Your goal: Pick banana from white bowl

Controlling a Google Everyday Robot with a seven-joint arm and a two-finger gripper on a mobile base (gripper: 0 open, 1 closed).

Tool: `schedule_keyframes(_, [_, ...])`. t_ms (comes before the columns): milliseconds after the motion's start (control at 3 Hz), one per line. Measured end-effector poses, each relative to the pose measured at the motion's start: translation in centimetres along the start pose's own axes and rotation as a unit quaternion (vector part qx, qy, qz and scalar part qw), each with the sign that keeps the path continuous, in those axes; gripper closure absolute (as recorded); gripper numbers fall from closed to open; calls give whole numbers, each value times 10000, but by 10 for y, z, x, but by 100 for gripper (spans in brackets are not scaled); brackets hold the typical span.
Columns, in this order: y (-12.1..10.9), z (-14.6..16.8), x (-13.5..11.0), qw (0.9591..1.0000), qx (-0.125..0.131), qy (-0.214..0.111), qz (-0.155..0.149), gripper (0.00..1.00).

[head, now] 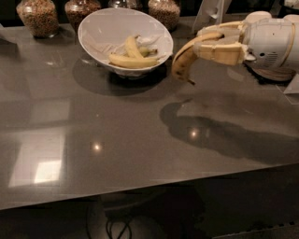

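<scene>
My gripper (205, 45) is at the upper right, shut on the banana (183, 59). The banana is curved and yellow with brown streaks, and hangs down to the left, dark tip low, above the grey table and just right of the white bowl (100, 28). The bowl sits at the back centre with a slanted rim. Inside it lie a long pale-yellow banana (133, 61) and a shorter banana (132, 46) on crumpled white paper.
Several glass jars (38, 16) of dry goods stand behind the bowl. A white upright object (211, 13) stands behind the gripper. The glossy grey table (117, 140) stretches toward me; its front edge runs across the bottom, with cables below.
</scene>
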State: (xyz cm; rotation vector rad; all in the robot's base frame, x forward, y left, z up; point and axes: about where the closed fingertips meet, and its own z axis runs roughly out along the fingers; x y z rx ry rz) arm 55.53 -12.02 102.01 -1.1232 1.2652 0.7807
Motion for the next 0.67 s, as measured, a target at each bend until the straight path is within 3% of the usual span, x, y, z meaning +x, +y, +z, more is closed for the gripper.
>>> schedule_keyframes(333, [31, -12, -1, 9998, -47, -102, 162, 100])
schedule_keyframes(667, [45, -15, -6, 9995, -160, -177, 211, 100])
